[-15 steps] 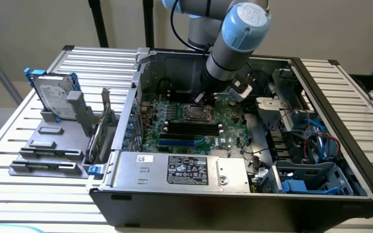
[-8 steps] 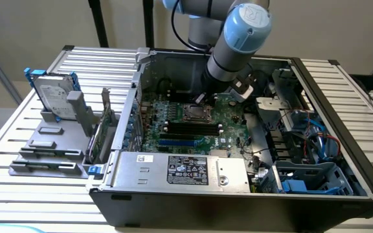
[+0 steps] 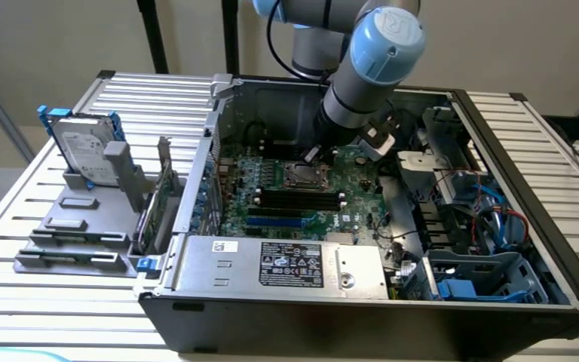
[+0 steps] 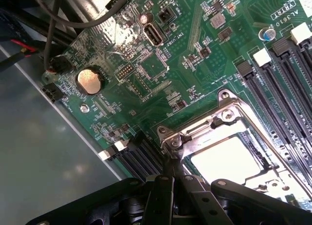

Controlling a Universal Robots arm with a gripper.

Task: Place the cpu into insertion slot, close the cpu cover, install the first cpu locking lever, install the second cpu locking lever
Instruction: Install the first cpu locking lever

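In the exterior view, an open computer case is laid on a slatted metal table. The green circuit board is seen inside the case, and the insertion slot is taken as the landmark. The black memory slots are located just beside the slot, toward the grey power-supply box. The robot arm is lowered from above, and the gripper is positioned at the slot's far edge; contact appears likely but cannot be confirmed from this distance. A hard drive is stood in a grey holder well apart from the slot, at the exterior view's left.

In the wrist view, the cpu is seated in the slot, with its pale top exposed through the cut-out of the cpu cover, which is lowered over it. The fingers are closed together, empty, and set against the cover's corner. A round coin battery is mounted on the board, well apart from the slot.
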